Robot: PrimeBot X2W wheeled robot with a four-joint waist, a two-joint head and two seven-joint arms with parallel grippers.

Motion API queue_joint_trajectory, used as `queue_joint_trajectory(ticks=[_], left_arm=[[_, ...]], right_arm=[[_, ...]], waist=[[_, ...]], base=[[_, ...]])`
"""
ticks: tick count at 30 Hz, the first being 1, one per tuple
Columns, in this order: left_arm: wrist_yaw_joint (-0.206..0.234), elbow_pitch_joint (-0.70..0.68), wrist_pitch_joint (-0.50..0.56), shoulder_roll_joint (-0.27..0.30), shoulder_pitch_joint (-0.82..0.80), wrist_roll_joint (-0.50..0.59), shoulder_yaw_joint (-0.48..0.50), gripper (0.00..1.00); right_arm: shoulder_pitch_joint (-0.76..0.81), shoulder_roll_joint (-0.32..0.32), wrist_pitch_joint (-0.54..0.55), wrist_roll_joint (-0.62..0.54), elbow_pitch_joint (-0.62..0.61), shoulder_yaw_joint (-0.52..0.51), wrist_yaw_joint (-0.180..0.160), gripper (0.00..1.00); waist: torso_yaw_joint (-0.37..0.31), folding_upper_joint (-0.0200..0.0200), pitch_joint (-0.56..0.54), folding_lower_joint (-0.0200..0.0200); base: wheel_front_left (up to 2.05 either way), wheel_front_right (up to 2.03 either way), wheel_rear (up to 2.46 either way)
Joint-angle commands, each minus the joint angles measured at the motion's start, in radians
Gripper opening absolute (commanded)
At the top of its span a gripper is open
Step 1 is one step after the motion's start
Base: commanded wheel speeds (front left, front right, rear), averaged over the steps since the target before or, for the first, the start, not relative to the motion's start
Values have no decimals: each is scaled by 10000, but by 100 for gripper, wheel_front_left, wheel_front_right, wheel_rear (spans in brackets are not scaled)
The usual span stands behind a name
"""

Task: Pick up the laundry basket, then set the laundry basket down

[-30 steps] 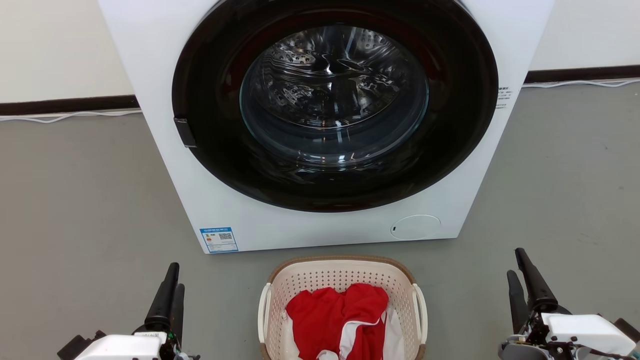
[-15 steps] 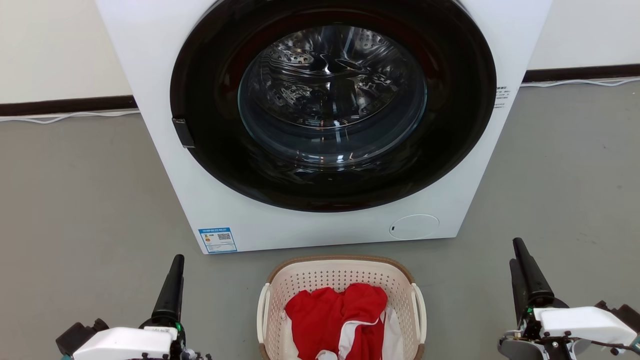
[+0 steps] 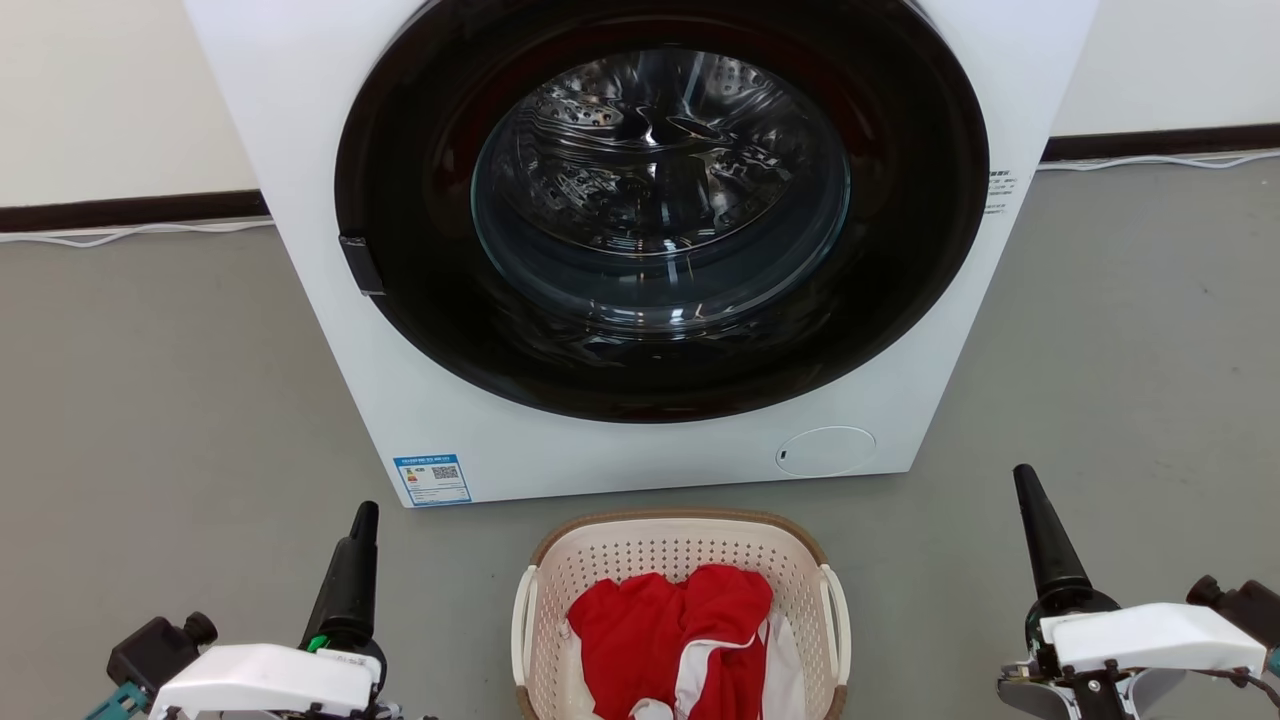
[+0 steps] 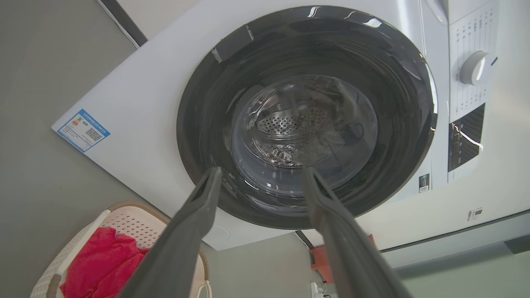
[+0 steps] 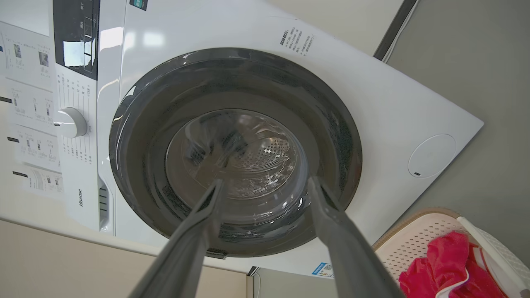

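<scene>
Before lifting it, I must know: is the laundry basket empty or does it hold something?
Not empty. The laundry basket holds crumpled red and white cloth that covers much of its inside.

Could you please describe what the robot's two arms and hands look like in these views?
The left hand and the right hand each have two long, dark grey fingers tapering to narrow tips. Behind each sits a glossy white wrist cover, with a black knobbed part beside it. The left wrist also shows a small green tab and a teal part.

Perforated plastic laundry basket (image 3: 650, 555); red cloth (image 3: 660, 630); glossy glass washer door (image 3: 660, 190); matt grey floor (image 3: 150, 400)
</scene>
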Motion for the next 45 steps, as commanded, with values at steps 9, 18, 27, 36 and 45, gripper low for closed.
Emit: queue_joint_trajectory(ticks=[9, 18, 27, 36, 45], left_arm=[[-36, -469, -389, 149, -505, 2214, 152, 100], [-39, -463, -652, 70, -537, 3631, 220, 100], [-45, -618, -887, 50, -560, 4543, 176, 100], [-51, -762, -1150, 60, -589, 5571, 102, 100], [-56, -893, -1414, 67, -613, 6586, 41, 100]], right_arm=[[-467, -139, -395, -1997, -341, 231, 39, 100], [-515, -23, -659, -3516, -293, 186, 45, 100], [-540, 36, -894, -4482, -339, 269, 49, 100], [-601, 29, -1157, -5463, -292, 389, 55, 100], [-680, 19, -1422, -6483, -223, 470, 61, 100]], waist=[[-23, 0, 14, -1], [-62, 0, 14, -1], [-80, 0, 19, -1], [-90, 0, 28, -1], [-122, 0, 29, -1]], base=[[0, 0, 0], [0, 0, 0], [0, 0, 0], [0, 0, 0], [0, 0, 0]])
